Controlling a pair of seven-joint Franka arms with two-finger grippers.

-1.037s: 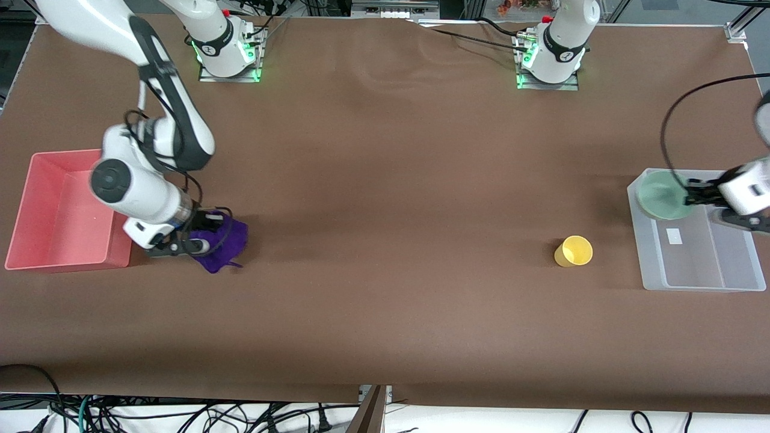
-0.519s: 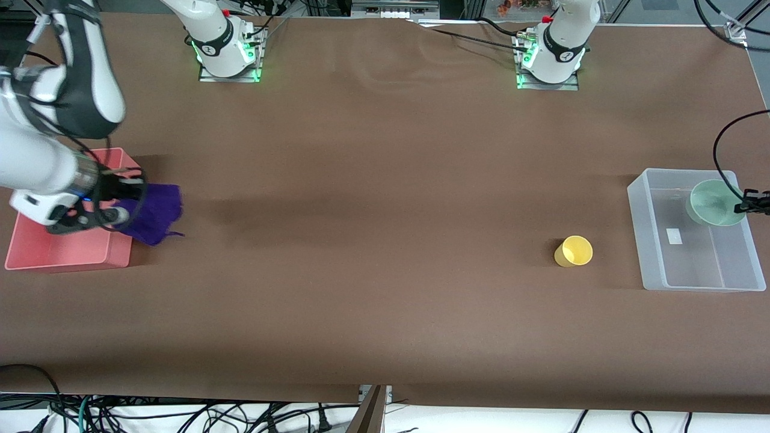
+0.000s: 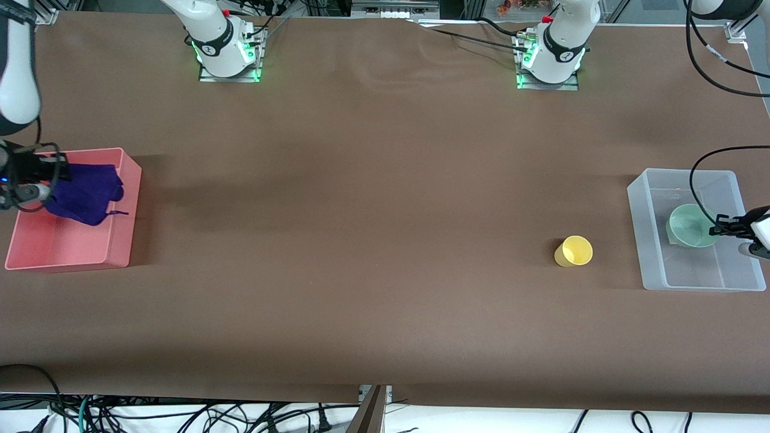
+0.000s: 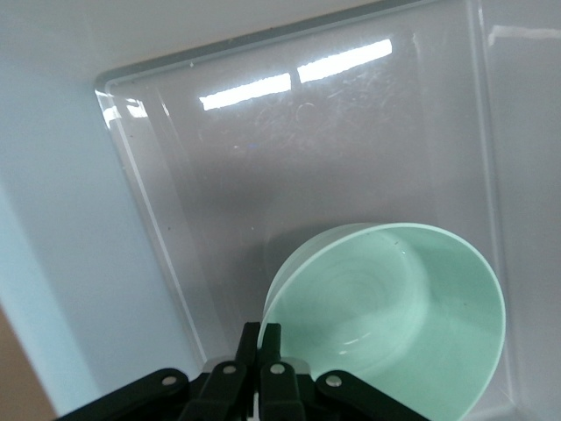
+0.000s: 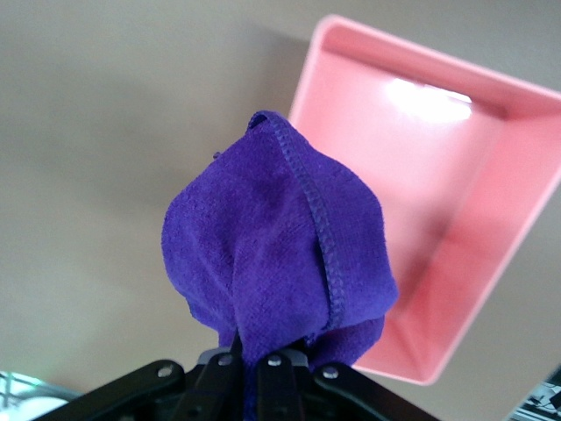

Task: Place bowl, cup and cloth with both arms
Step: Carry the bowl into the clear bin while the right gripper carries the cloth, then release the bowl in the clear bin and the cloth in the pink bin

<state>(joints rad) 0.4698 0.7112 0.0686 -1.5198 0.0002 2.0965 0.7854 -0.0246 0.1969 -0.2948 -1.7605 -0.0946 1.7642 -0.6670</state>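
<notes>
My left gripper (image 3: 722,230) is shut on the rim of the mint-green bowl (image 3: 692,225) and holds it tilted inside the clear plastic bin (image 3: 651,198). In the left wrist view the bowl (image 4: 394,316) hangs from my gripper (image 4: 261,338) over the bin's floor. My right gripper (image 3: 42,180) is shut on the purple cloth (image 3: 84,193), which hangs over the pink bin (image 3: 123,240). The right wrist view shows the cloth (image 5: 280,254) bunched in my gripper (image 5: 254,355), the pink bin (image 5: 438,202) below it. The yellow cup (image 3: 573,251) stands on the table beside the clear bin.
The two arm bases (image 3: 224,45) (image 3: 550,51) stand along the table's edge farthest from the front camera. The brown table (image 3: 373,210) stretches bare between the two bins, except for the yellow cup.
My right gripper has carried the cloth from the table over the pink bin. My left gripper has moved the bowl across the clear bin and lower into it.
</notes>
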